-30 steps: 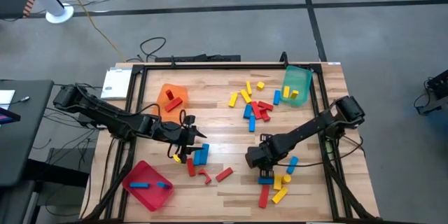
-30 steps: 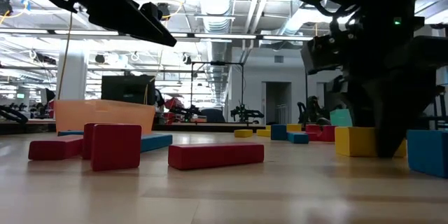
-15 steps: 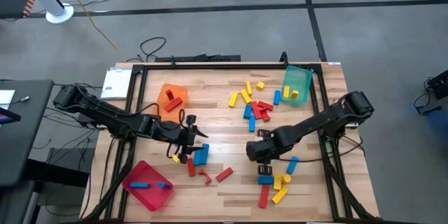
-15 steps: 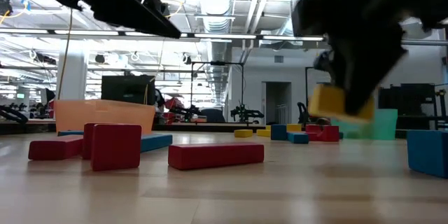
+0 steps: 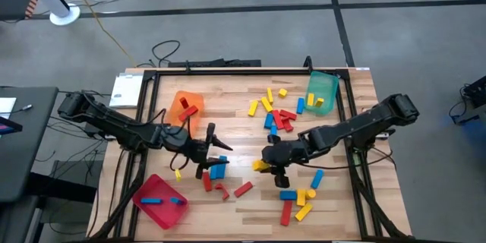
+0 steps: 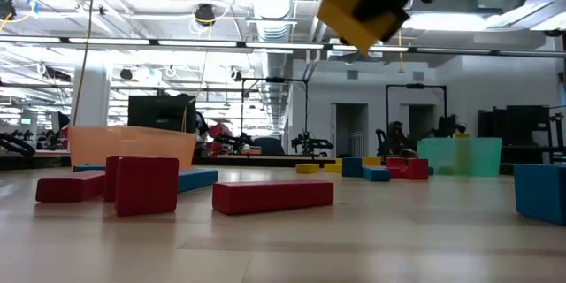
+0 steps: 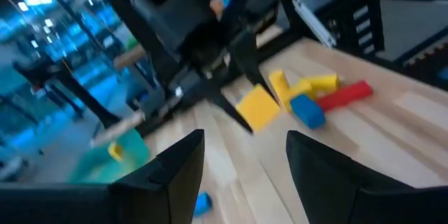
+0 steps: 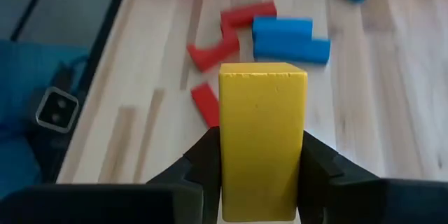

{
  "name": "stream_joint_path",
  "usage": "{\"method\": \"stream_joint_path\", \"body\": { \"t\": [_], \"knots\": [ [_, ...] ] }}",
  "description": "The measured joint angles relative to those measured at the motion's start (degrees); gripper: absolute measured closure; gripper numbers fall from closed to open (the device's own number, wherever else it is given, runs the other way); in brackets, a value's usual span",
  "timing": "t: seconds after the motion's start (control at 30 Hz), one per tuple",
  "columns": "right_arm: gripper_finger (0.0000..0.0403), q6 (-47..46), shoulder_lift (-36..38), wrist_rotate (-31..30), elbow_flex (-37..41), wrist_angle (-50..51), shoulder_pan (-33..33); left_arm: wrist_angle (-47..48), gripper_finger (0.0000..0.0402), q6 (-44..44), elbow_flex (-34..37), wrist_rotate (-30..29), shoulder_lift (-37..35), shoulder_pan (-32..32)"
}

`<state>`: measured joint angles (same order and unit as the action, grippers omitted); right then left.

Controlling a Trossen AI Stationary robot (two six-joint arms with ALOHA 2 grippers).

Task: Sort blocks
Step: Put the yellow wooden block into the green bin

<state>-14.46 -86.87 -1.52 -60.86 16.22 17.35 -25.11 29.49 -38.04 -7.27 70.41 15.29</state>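
Note:
Red, blue and yellow blocks lie flat on the wooden table in three groups: far centre [image 5: 275,114], near right [image 5: 298,197] and centre left [image 5: 216,171]. My right gripper [image 5: 264,164] is raised over the table's middle, shut on one yellow block [image 5: 260,165], which shows high in the low view [image 6: 358,13]. My left gripper [image 5: 217,143] is open just left of it, above the centre-left blocks, and touches nothing. In the left wrist view its fingers [image 7: 245,154] frame the right gripper and its yellow block [image 7: 257,107]. My right gripper pinches the yellow block [image 8: 262,133] between its two fingers [image 8: 207,164], one on each long side face. The block points forward out of the jaws along the fingers. It is lifted clear of the table and tilted [image 6: 358,13].
An orange tray [image 5: 184,105] with red blocks sits far left, a red tray [image 5: 160,200] with blue blocks near left, and a green tray [image 5: 321,91] with yellow blocks far right. A black frame [image 5: 228,70] edges the table.
My right gripper has risen from the near-right group of blocks and moved toward the table's left, carrying the yellow block from the table top to well above it. My left gripper has also risen.

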Motion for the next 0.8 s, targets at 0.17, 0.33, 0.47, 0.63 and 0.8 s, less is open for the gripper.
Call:
{"method": "stream_joint_path", "body": {
  "t": [0.17,0.33,0.47,0.63,0.8],
  "knots": [
    [0.0263,3.6,0.0,0.2,0.0,-5.4,-1.4,-3.7,0.0203,2.9,0.0,1.8,0.0,0.0],
    [0.0263,5.4,0.0,-2.2,-1.5,-3.8,-4.0,-4.4,0.0203,2.4,0.0,2.4,0.0,-0.7],
    [0.0263,5.9,0.0,-9.6,-3.6,1.0,-7.2,-2.8,0.0203,-1.6,0.0,2.3,0.0,-1.8],
    [0.0263,6.3,1.4,-14.2,-6.3,8.9,-13.0,2.1,0.0203,-4.9,0.0,2.3,0.0,-2.0],
    [0.0263,7.4,4.6,-15.5,-6.4,17.7,-21.1,5.8,0.0203,-6.8,0.0,2.2,0.0,-2.0]
  ]
}}
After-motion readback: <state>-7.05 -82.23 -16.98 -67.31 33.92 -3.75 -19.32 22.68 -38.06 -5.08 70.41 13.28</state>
